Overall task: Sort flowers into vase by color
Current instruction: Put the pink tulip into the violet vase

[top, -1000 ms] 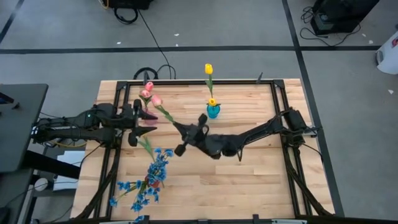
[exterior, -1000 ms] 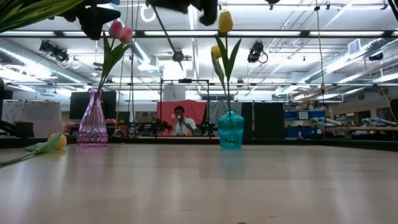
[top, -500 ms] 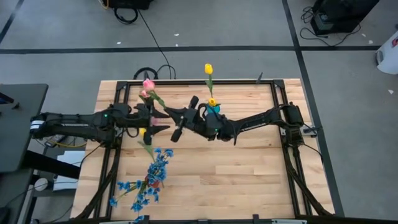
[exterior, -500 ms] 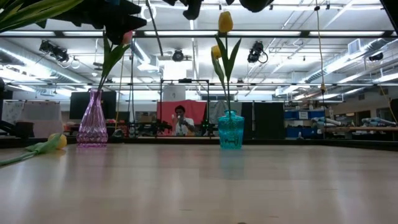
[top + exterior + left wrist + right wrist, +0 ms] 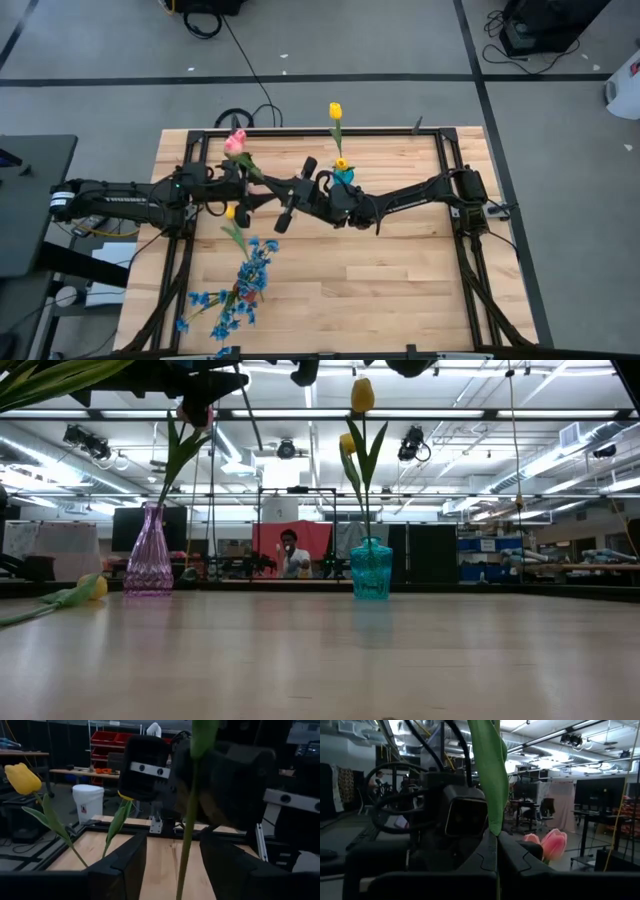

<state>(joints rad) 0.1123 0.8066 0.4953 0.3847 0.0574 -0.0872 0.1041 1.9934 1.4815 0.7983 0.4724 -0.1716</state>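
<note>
Right claw pinches a green stem

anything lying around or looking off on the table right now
Yes: a yellow tulip lies flat on the table near the pink vase, instead of standing in the blue vase with the other yellow tulips.

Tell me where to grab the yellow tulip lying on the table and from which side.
Grip the yellow tulip by its green stem, midway along, coming straight down from above with the fingers across it. It lies flat, its stem running toward the blue flowers, and the bloom looks easy to crush.
</note>
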